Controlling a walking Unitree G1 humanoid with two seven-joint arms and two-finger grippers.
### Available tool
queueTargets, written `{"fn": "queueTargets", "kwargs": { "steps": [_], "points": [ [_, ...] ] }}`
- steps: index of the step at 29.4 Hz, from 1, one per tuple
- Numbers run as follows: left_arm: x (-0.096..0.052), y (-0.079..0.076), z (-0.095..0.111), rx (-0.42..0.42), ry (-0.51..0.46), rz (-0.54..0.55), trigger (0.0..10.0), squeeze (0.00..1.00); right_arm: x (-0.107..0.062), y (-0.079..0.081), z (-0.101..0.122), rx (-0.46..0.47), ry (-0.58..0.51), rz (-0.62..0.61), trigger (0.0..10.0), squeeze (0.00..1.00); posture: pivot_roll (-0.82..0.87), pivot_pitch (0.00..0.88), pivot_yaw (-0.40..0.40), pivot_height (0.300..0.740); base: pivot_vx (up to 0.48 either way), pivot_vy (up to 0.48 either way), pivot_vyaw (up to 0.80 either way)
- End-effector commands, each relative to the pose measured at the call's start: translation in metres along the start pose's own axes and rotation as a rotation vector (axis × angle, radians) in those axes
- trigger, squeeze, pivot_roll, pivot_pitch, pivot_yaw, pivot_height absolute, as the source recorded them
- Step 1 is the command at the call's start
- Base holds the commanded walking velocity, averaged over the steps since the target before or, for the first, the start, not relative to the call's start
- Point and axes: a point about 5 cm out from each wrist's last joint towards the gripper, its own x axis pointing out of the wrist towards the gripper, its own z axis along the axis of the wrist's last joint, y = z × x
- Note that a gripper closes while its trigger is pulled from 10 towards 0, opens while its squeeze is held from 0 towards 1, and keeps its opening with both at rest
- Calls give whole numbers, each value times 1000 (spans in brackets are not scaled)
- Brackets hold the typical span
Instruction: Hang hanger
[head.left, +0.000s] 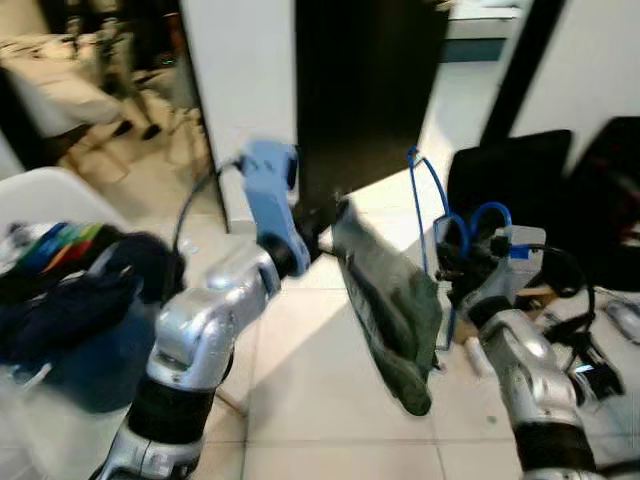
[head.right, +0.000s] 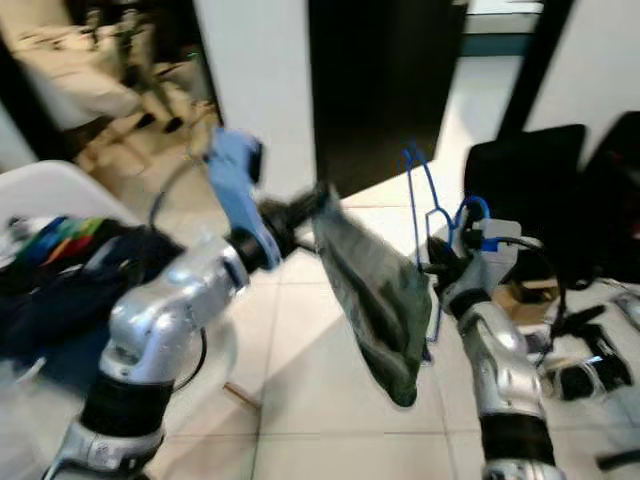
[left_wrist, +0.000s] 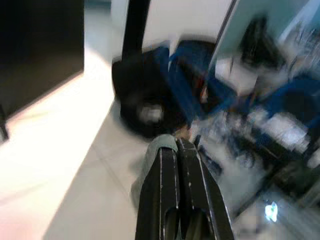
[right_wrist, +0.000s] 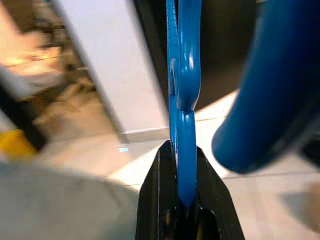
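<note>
A blue hanger (head.left: 425, 215) stands upright, pinched in the right gripper (right_wrist: 182, 192) above the tiled floor (head.left: 300, 350). Beside it, the left gripper (left_wrist: 179, 155), arm raised, clamps a hanging green cloth (head.left: 390, 305); black chairs (head.left: 505, 180) behind.

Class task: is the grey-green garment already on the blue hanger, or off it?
Off it. The grey-green garment dangles from the left gripper, shut on its edge; the right gripper holds the bare blue hanger beside it.

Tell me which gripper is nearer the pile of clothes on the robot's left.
Left. The left gripper, shut on the green garment, sits beside the clothes pile. The right gripper, clamping the blue hanger, is farther off, beyond the garment.
</note>
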Motion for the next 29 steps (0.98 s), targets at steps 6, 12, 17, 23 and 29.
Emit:
{"fn": "queueTargets", "kwargs": {
  "steps": [6, 12, 17, 23, 29],
  "points": [
    [-34, 50, -80, -15, 283, 242, 10000, 0, -14, 10, -27, -26, 114, 17, 10000, 0, -23, 75, 7, 740, 0, 0, -800],
    [-48, 49, -99, -144, 264, 251, 10000, 0, -23, 33, -33, 28, 124, 83, 10000, 0, -26, 91, 6, 740, 0, 0, -800],
    [-45, 54, -90, -215, 179, 228, 10000, 0, -24, 64, -36, 49, 126, 175, 10000, 0, -25, 106, 1, 740, 0, 0, -800],
    [-45, 56, -90, -256, 147, 208, 10000, 0, -25, 64, -36, 32, 133, 176, 10000, 0, -34, 111, 0, 740, 0, 0, -800],
    [-49, 58, -85, -273, 81, 248, 10000, 0, -33, 63, -37, -39, 168, 185, 10000, 0, -44, 122, -12, 740, 0, 0, -800]
  ]
}}
